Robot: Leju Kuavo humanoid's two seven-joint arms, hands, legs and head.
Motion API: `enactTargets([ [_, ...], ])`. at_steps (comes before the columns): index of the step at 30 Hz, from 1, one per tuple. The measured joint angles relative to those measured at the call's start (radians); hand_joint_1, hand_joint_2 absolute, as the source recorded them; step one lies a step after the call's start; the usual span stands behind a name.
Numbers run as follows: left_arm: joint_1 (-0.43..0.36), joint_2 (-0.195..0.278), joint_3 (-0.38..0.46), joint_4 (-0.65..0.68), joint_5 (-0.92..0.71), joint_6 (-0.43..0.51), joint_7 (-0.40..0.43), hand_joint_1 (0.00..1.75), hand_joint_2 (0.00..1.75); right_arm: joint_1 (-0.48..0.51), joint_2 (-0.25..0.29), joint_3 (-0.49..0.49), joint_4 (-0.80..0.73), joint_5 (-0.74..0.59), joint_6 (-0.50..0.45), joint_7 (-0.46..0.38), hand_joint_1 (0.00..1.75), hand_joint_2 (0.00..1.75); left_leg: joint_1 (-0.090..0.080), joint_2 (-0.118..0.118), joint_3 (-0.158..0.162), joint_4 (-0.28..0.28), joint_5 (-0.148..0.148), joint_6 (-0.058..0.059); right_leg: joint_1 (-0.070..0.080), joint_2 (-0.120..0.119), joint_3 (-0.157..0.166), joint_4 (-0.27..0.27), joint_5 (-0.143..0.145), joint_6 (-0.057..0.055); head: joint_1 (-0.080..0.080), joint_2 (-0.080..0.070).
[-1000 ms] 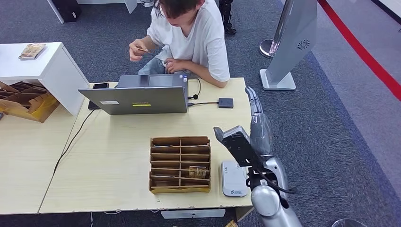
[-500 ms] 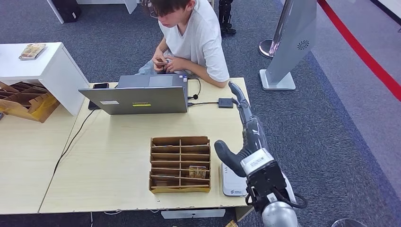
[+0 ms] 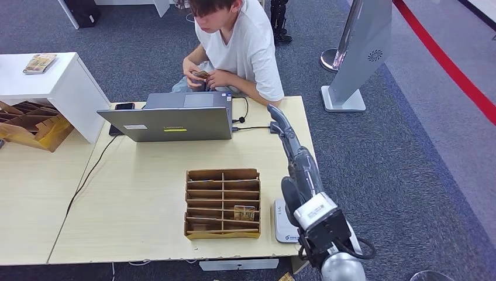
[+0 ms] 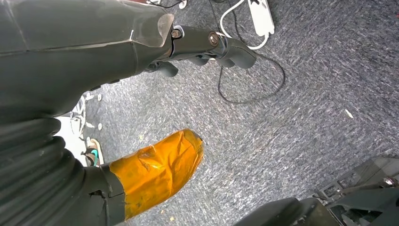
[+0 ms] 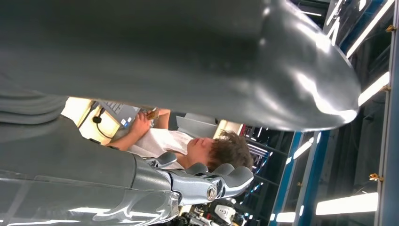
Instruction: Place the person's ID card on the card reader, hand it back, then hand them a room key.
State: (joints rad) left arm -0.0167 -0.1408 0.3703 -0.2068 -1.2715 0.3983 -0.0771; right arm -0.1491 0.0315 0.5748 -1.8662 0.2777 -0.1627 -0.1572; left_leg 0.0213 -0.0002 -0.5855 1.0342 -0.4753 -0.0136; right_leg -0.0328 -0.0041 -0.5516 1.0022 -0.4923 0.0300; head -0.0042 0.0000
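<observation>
Right hand [image 3: 290,153] reached toward the seated person [image 3: 245,47], fingers apart, empty.
The person held the ID card [image 3: 202,74] themselves; the card reader [image 3: 283,225] sat beside the key organiser [image 3: 223,203], within reach on the surface [image 3: 146,175]. The left hand was open and empty.

Card reader [image 3: 282,225] on table [image 3: 140,170], just right of organizer [image 3: 222,203]; laptop [image 3: 172,120] behind organizer.

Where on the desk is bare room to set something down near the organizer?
Bare wood lies left of the cardboard organizer, out to the black cable, and between the organizer and the laptop. Right of the organizer is crowded: card reader beneath the right hand.
</observation>
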Motion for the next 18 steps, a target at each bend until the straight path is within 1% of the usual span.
enactTargets([
  [18, 0.000, -0.003, 0.001, 0.000, 0.006, 0.007, -0.003, 0.00, 1.75, -0.020, -0.002, 0.010, 0.005, 0.036, -0.009, 0.006, 0.00, 0.00, 0.000, 0.000, 0.000, 0.000, 0.000, 0.000, 0.000, 0.000, 0.000, 0.000, 0.000, 0.000, 0.000, 0.000],
])
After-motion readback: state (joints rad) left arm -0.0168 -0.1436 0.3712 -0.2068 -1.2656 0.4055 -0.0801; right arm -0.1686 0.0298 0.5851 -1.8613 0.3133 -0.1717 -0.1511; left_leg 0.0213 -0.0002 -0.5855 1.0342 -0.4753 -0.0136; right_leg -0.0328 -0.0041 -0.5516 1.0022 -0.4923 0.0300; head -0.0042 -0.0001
